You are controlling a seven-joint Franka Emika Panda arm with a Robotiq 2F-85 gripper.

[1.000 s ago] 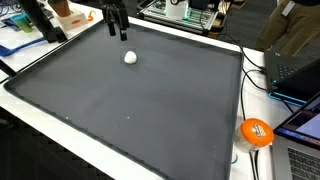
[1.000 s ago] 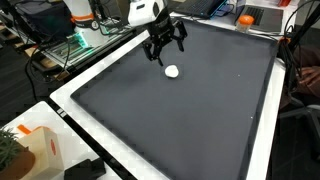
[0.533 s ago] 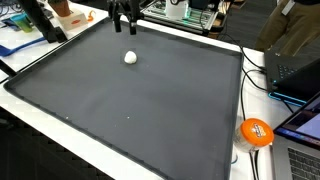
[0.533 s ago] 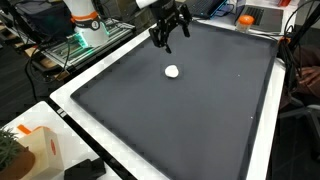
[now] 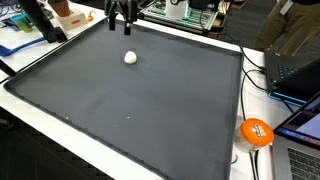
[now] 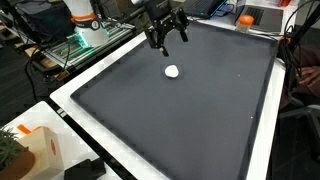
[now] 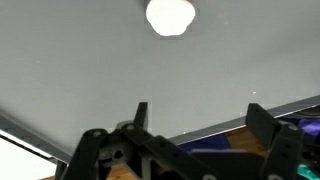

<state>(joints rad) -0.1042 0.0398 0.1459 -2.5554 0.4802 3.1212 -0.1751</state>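
The black two-fingered gripper (image 6: 167,38) is hanging in the air above the far end of the mat, its jaws standing wide apart and gripping nothing. In the wrist view both fingers (image 7: 141,116) are showing bare, with the mat's edge between them. Being raised and released like this, it is keeping clear of the small white round ball (image 6: 172,71), which is lying free on the mat a little nearer the middle, apart from the gripper in both exterior views (image 5: 130,57). The wide dark grey rubbery mat (image 5: 150,115) is covering nearly all of the white tabletop (image 6: 78,108), probably giving the ball a flat, soft bed that is keeping it from rolling off. An orange round object (image 5: 256,131) is sitting well away, off the mat's edge.
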